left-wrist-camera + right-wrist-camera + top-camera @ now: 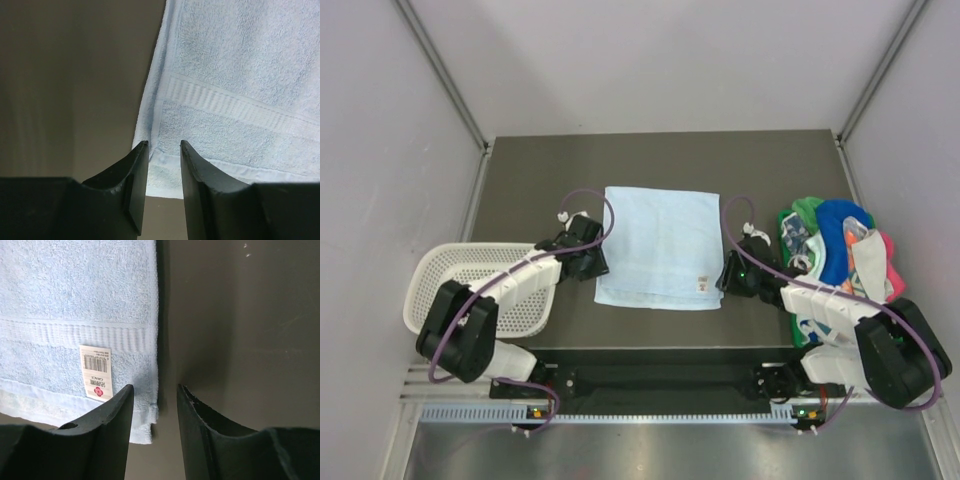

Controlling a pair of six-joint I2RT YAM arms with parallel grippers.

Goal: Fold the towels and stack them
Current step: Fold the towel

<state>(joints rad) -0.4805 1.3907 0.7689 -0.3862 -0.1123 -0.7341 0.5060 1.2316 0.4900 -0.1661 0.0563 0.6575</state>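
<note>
A pale blue towel point(660, 247) lies flat in the middle of the dark table. My left gripper point(599, 267) is at its near left corner. In the left wrist view the towel point(240, 75) has that corner lying in the gap of the gripper point(164, 145), whose jaws stand apart without pinching it. My right gripper point(724, 277) is at the near right corner. In the right wrist view the gripper point(155, 387) is open, and the corner of the towel point(75, 290) with its white label point(96, 372) lies beside the left finger.
A pile of crumpled towels point(835, 250) in green, royal blue, pink and printed white sits at the table's right edge, behind the right arm. A white mesh basket point(440, 275) stands off the left edge under the left arm. Grey walls close in both sides.
</note>
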